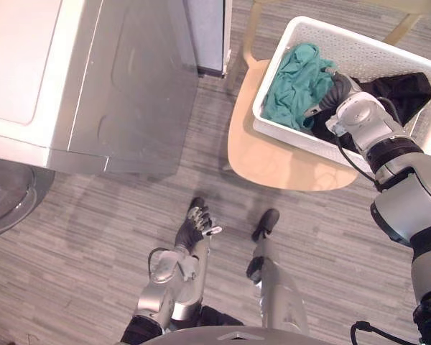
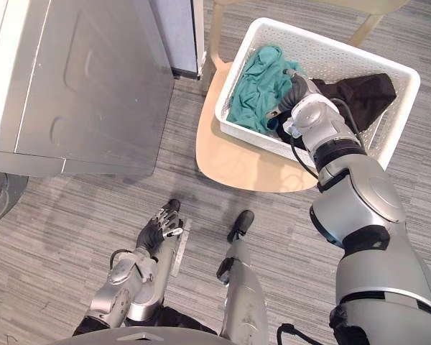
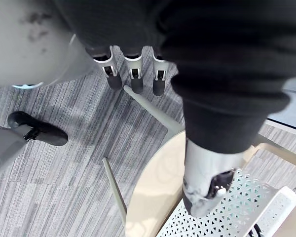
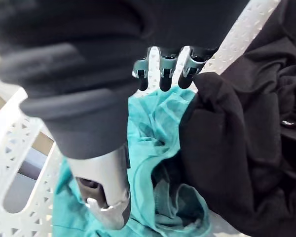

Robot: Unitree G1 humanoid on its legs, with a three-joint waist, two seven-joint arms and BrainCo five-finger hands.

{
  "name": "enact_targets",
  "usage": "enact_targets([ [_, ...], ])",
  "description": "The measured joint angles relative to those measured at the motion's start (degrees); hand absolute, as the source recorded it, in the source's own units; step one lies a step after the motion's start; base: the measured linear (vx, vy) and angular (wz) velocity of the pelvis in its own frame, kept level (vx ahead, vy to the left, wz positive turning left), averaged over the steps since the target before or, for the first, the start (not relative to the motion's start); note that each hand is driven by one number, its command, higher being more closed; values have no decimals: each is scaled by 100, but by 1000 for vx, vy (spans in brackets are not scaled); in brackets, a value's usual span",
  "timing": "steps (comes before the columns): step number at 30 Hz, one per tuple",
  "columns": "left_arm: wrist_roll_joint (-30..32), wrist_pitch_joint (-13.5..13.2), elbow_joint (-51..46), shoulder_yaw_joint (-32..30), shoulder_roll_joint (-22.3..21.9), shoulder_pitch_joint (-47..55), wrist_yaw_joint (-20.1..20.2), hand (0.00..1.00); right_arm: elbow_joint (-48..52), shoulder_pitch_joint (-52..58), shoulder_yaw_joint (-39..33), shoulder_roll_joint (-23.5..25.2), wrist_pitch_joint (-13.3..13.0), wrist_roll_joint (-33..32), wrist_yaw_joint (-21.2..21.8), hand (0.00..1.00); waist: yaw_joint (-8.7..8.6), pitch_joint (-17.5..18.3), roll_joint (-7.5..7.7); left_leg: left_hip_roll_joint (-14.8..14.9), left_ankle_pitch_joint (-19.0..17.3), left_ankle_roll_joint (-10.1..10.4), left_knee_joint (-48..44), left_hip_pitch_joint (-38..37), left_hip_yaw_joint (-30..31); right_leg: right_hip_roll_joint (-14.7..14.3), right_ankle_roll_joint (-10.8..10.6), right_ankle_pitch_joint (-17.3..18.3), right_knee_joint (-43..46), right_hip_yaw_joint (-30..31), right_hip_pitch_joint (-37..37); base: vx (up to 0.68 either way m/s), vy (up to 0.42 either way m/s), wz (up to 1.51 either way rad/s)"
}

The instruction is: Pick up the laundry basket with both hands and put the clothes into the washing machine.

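Bare floor [image 1: 115, 215] between washing machine [image 1: 93, 86] and chair [image 1: 273, 162]; white basket [image 1: 287, 134] walls and heaped clothes [image 1: 294, 86] close around right robot hand [image 1: 335, 90].

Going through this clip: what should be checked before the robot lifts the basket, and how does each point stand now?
1. Basket sits upright on the chair: ok.
2. Clothes are inside it, teal cloth and black cloth: ok.
3. Right hand on the rim: not ok; it is inside the basket over the clothes, fingers straight.
4. Left hand on the rim: not ok; it hangs low over the floor, away from the basket, open.
5. Washer door open: cannot tell.
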State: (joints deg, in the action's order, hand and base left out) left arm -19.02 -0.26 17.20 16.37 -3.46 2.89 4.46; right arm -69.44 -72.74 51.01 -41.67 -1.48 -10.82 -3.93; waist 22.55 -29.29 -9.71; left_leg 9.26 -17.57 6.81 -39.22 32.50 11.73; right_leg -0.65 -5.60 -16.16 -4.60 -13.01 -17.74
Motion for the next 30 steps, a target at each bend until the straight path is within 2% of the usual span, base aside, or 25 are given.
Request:
enact_targets([
  [7, -119, -30, 161, -44, 2, -358, -8, 0, -432, 39, -304, -18, -2, 3, -8, 0, 293, 2, -42, 37, 5, 12, -96, 330, 97, -61, -14, -53, -3, -21, -251, -23, 31, 0],
  [11, -235, -55, 425, -221, 11, -571, -144, 0, -581, 42, -328, -220, -85, -28, -1, 0, 588, 23, -73, 31, 13, 23, -156, 608, 159, -72, -6, -67, -4, -34, -479, -49, 37, 2],
  [13, -342, -42, 577, -313, 12, -653, -209, 0, -600, 51, -150, -290, -90, -70, 6, 0, 636, 23, -74, 19, 23, 37, -161, 712, 216, -77, -10, -68, -5, -58, -548, -41, 32, 9],
  [15, -346, -42, 569, -268, 1, -692, -233, 0, -609, 39, 350, -417, -100, -129, 1, 0, 749, 23, -74, 30, 28, 48, -148, 769, 236, -89, -15, -63, -6, -59, -604, -41, 27, 2],
  [16, -347, -42, 568, -266, 2, -692, -241, 0, -581, 35, 598, -449, -108, -135, 0, 100, 751, 23, -74, 37, 28, 48, -145, 769, 243, -97, -31, -51, -6, -63, -602, -33, 16, 1],
  [19, -444, -42, 552, -247, 4, -692, -243, 0, -441, 44, 1211, -602, -138, -342, 6, 100, 774, 24, -74, 70, 27, 50, -138, 769, 245, -124, -32, -50, -6, -64, -601, -38, 14, -2],
  [24, -453, -44, 531, -153, 18, -714, -255, 0, -230, 207, 1501, -716, -143, -709, 23, 100, 873, 24, -74, 166, 20, 105, -131, 689, 264, -211, -65, -23, -6, -92, -524, -61, -5, -3],
  [28, -452, -22, 546, -150, 16, -743, -278, 0, -16, 572, 1262, -713, -212, -999, 160, 100, 870, 24, -74, 177, 15, 115, -131, 510, 270, -221, -60, -15, -9, -155, -341, -64, 5, 4],
  [30, -445, 71, 509, -138, 14, -793, -280, 0, 175, 925, 632, -601, -233, -1217, 210, 100, 828, 23, -73, 170, 15, 116, -137, 420, 271, -214, -42, 29, -10, -180, -236, -70, 13, 6],
])
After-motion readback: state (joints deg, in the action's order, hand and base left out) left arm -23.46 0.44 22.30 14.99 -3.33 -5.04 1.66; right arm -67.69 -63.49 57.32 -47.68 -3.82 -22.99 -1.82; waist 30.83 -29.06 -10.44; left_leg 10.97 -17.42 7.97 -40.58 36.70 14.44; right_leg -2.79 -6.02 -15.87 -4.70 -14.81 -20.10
